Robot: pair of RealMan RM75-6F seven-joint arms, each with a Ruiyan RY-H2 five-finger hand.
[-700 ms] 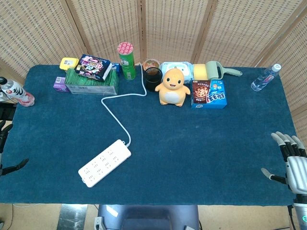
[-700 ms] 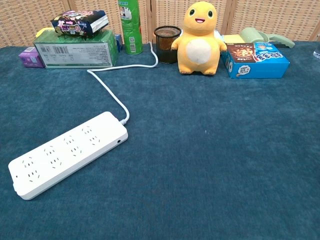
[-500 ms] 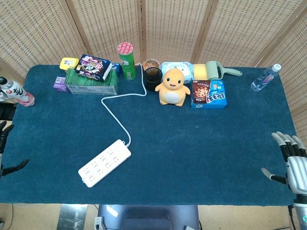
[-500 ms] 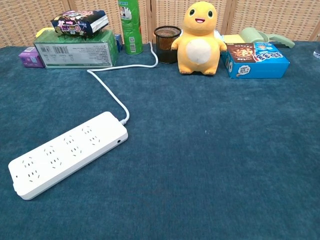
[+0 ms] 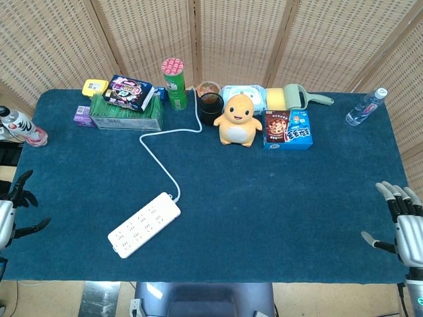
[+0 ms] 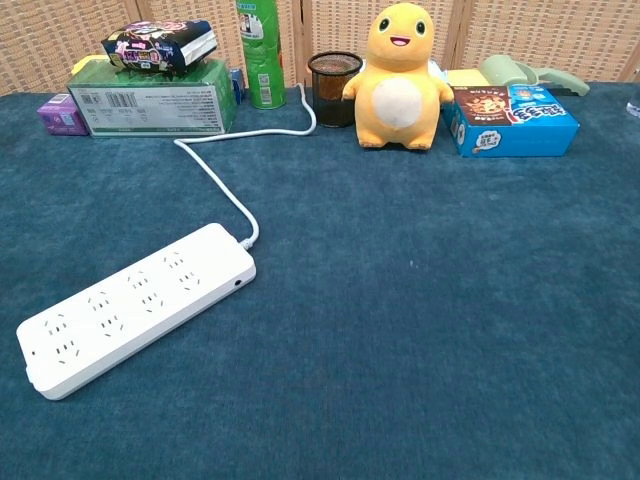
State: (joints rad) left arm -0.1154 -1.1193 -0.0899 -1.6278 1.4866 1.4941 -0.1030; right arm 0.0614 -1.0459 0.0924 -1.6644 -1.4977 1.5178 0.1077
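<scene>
From the head view I had my left hand [image 5: 12, 212] just off the near left edge of the blue table [image 5: 277, 218], fingers spread and nothing in them, and my right hand [image 5: 404, 221] off the near right edge, fingers fanned wide and likewise empty. The white power strip [image 5: 144, 224] was lying flat on the near left part of the cloth, well apart from both hands; its long axis ran on a diagonal, the free end pointing toward the near left corner and the cord end toward the far right. From that far end its white cord [image 5: 158, 155] curved away to the back row and up past the dark mesh cup [image 5: 210, 108]. Back there too stood the green tube can [image 5: 174, 84] with a pink lid, the orange plush toy [image 5: 237, 119], the blue snack box [image 5: 288, 129] and the green carton [image 5: 125, 113] with a dark snack bag [image 5: 129, 92] on top; I could not read any writing from up there. A clear bottle [image 5: 364, 107] lay at the far right. In the chest view neither hand showed. The power strip [image 6: 138, 307] filled the near left, socket rows up, same diagonal, cord [image 6: 215, 180] leaving at its far right corner. The carton [image 6: 150, 98] showed a barcode on a white label, and the snack box [image 6: 510, 120] carried print too small for me to read.
</scene>
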